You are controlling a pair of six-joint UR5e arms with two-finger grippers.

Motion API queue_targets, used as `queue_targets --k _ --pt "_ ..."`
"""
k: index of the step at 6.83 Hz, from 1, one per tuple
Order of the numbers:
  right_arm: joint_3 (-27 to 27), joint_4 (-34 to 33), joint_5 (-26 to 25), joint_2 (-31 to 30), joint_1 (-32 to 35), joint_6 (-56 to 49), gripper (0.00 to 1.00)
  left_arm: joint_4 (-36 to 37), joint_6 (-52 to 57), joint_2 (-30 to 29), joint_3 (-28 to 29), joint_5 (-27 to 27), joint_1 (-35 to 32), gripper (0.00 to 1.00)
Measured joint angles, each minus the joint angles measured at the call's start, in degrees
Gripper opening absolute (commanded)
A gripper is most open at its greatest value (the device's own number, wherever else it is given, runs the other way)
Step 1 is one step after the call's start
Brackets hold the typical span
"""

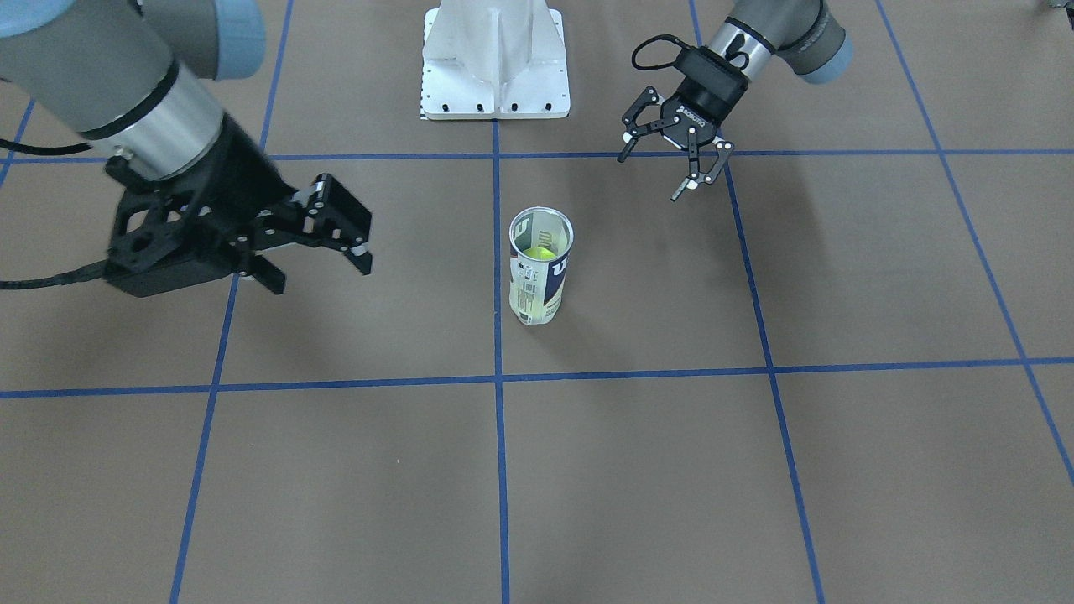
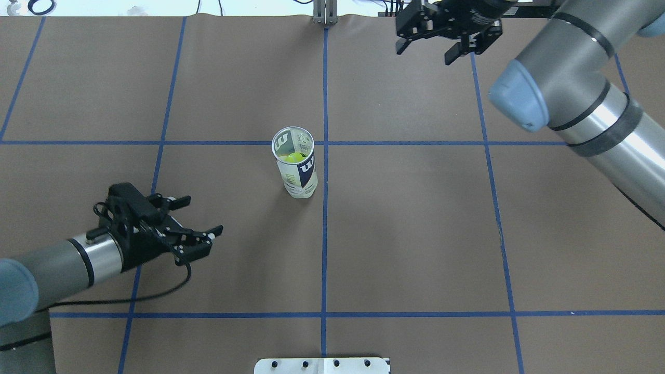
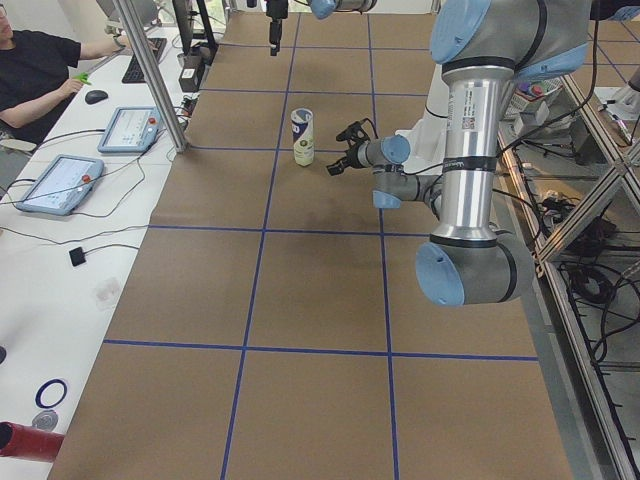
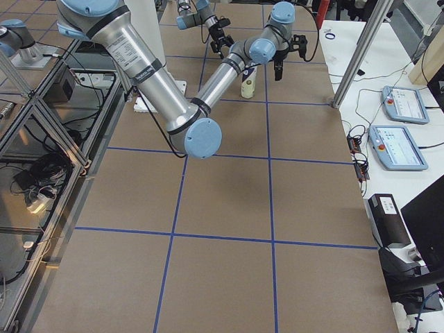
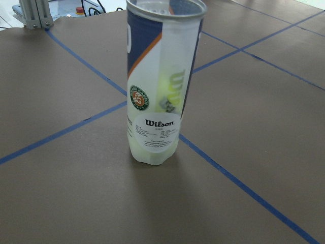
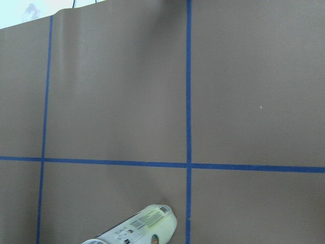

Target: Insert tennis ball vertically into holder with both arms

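The holder [image 1: 539, 270] stands upright near the table's middle, its metal-rimmed mouth facing up. A yellow-green tennis ball [image 1: 541, 252] lies inside it, also visible from overhead as the tennis ball [image 2: 295, 157] in the holder [image 2: 296, 171]. My left gripper [image 2: 205, 213] hovers open and empty to the holder's left, a hand's width away; it appears on the right in the front view. The left wrist view shows the holder [image 5: 162, 96] close ahead. My right gripper [image 2: 423, 54] hangs open and empty over the far side, well apart from the holder [image 6: 147, 226].
The white robot base [image 1: 495, 67] sits at the table's robot-side edge. Blue tape lines [image 2: 324, 234] grid the brown surface. Beside the table a person [image 3: 30, 70] sits at a white bench with tablets [image 3: 130, 128] and a metal post [image 3: 150, 75].
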Motion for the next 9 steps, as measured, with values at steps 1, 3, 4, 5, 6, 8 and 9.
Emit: queue_targets --k 1,3,4,5,6,8,9 --pt "-1.0 -0.4 0.7 -4.8 3.4 -10.2 0.99 4.8 -0.6 0.9 -0.1 -9.2 -8.7 0.99" --pt "-5.0 -3.0 0.6 -10.7 8.8 -29.1 0.99 15.9 2.6 0.7 4.4 -33.3 -31.4 1.0" --pt "-6.6 -3.7 0.7 -13.4 11.2 -36.5 0.99 18.9 9.3 -0.1 9.3 -43.7 -42.0 0.99" --pt "-8.0 -3.9 0.9 -16.4 14.1 -43.2 0.99 20.3 17.6 -0.7 14.6 -50.0 -50.2 0.92" --pt "-9.3 -3.9 1.1 -19.8 17.2 -49.7 0.99 21.7 24.3 -1.3 19.2 -52.3 -55.1 0.99" --pt "-10.3 -3.6 1.5 -26.2 21.3 -56.5 0.99 24.8 28.2 -2.2 23.8 -52.6 -58.4 0.99" --pt "-10.6 -3.5 1.1 -28.2 22.0 -57.2 0.99 25.4 28.7 -2.2 24.7 -50.9 -58.7 0.99"
